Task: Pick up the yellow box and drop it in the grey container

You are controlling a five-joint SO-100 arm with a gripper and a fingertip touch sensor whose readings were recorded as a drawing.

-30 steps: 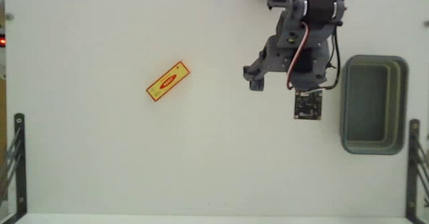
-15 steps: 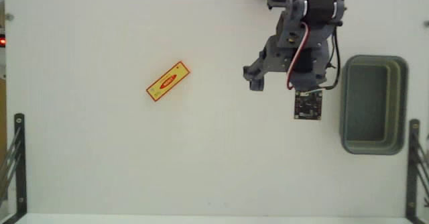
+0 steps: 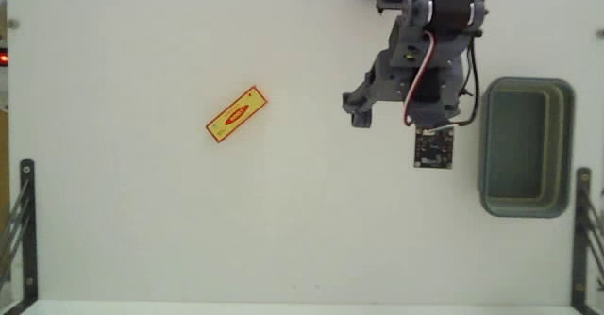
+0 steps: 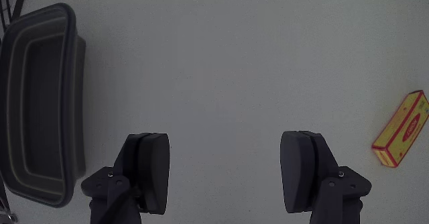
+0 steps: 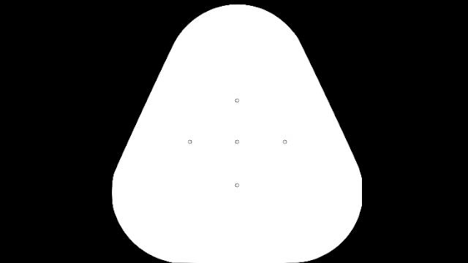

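Note:
The yellow box [image 3: 237, 113] with a red oval mark lies flat and diagonal on the white table, left of centre in the fixed view. In the wrist view the yellow box [image 4: 402, 129] sits at the far right edge. The grey container [image 3: 483, 145] stands empty at the right of the fixed view, and the grey container [image 4: 79, 103] appears at the left of the wrist view. My gripper [image 3: 408, 117] hangs between them, nearer the container. In the wrist view my gripper [image 4: 224, 174] is open, with only bare table between its dark fingers [image 4: 151, 170].
Black metal brackets stand at the lower left [image 3: 26, 221] and lower right [image 3: 580, 230] table edges in the fixed view. The arm's base is at the top edge. White table surface [image 3: 302, 221] stretches between box and gripper.

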